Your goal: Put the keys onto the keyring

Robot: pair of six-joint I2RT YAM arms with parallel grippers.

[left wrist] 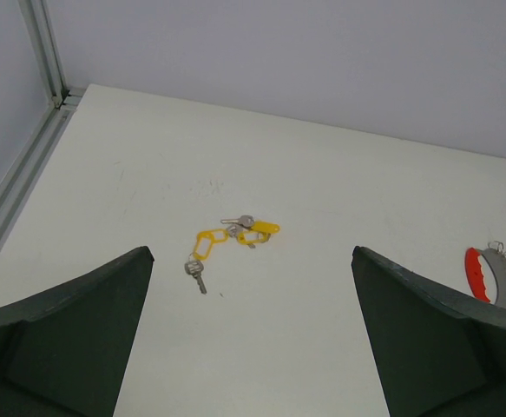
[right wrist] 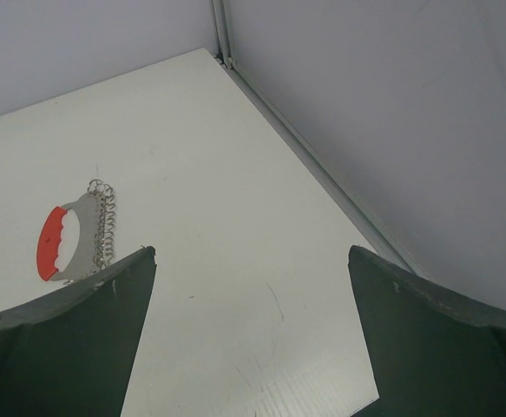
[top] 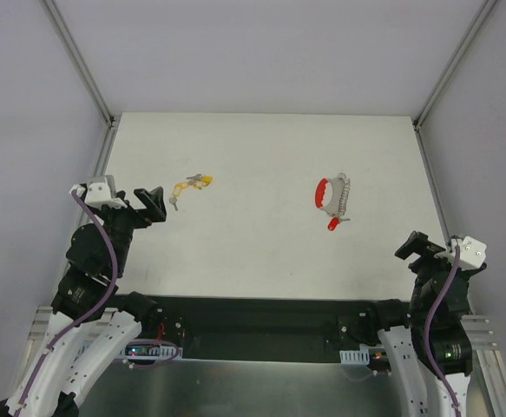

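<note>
The keys [top: 192,184] with yellow tags lie on the white table at the left of the top view. In the left wrist view the keys [left wrist: 231,238] lie ahead of my open fingers. The keyring [top: 333,195], a red crescent with a grey coil, lies at the right of centre. It also shows in the right wrist view [right wrist: 72,241] and at the right edge of the left wrist view [left wrist: 496,276]. My left gripper [top: 154,205] is open and empty, just left of the keys. My right gripper [top: 418,247] is open and empty, near the table's right front corner.
A small red piece [top: 332,224] lies just in front of the keyring. Grey walls with metal rails [top: 83,65] close the table on three sides. The table's front edge [top: 261,298] meets a dark base bar.
</note>
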